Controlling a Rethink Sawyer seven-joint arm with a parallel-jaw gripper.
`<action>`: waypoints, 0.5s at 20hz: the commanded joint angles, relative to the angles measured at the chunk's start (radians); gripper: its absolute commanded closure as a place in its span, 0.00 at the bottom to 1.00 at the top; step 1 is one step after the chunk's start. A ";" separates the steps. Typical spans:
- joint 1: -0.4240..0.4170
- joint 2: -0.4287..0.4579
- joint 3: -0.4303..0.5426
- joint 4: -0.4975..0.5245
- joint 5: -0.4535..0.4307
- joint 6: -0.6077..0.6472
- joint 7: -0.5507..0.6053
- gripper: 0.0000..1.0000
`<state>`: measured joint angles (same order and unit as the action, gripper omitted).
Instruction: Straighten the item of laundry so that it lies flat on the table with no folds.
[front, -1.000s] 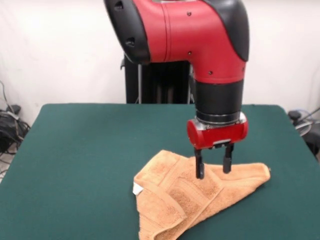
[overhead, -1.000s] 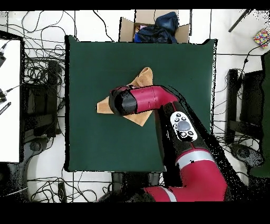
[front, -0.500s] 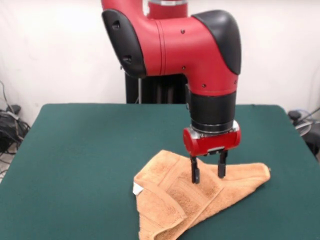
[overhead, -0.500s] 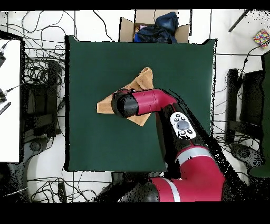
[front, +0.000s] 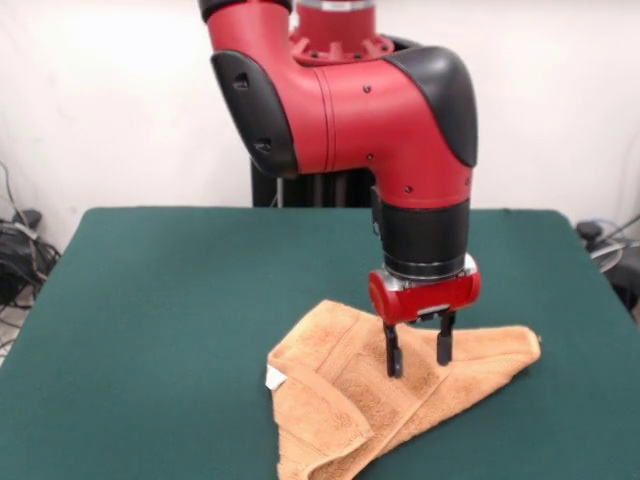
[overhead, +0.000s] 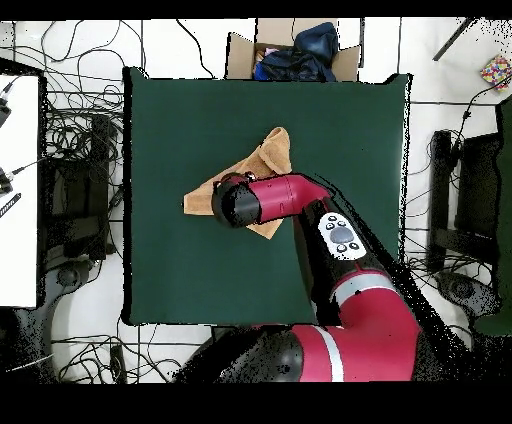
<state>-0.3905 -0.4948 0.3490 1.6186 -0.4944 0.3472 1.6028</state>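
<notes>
**A:** Front view. What do we see of the towel (front: 385, 390)?

**B:** We see it lying on the table (front: 180, 290), toward the near right part, folded into a rough triangle. One flap lies doubled over along the near left side, with a white tag (front: 272, 378) showing at the left corner. The gripper (front: 416, 356) stands over the middle of the cloth with its two fingers (front: 394, 357) spread apart, tips at or just above the fabric. It grasps nothing. We cannot tell whether the tips touch.

**A:** How would we do this step well?

**B:** We judge the step to be a descent for a pinch. We would press down until the tips meet the top layer only, close on that layer, then draw it outward, away from the fold. Catching both layers would merely drag the whole towel across the table.

**A:** And the arm?

**B:** The wrist points straight down, with the red and black forearm level above it and the fingers vertical.

**A:** Overhead view?

**B:** The towel (overhead: 268, 150) lies near the middle of the table (overhead: 340, 130), one point reaching toward the far edge. The arm (overhead: 300, 200) stretches from the base over the cloth, and its black end hides the gripper and the towel's centre.
</notes>
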 joint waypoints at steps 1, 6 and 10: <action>0.023 0.015 -0.049 0.034 -0.046 -0.024 0.085 0.00; 0.047 0.021 -0.080 0.080 -0.055 -0.083 0.133 0.00; 0.075 0.025 -0.111 0.101 -0.047 -0.119 0.161 0.00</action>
<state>-0.3567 -0.4945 0.3010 1.6426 -0.4949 0.3005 1.6028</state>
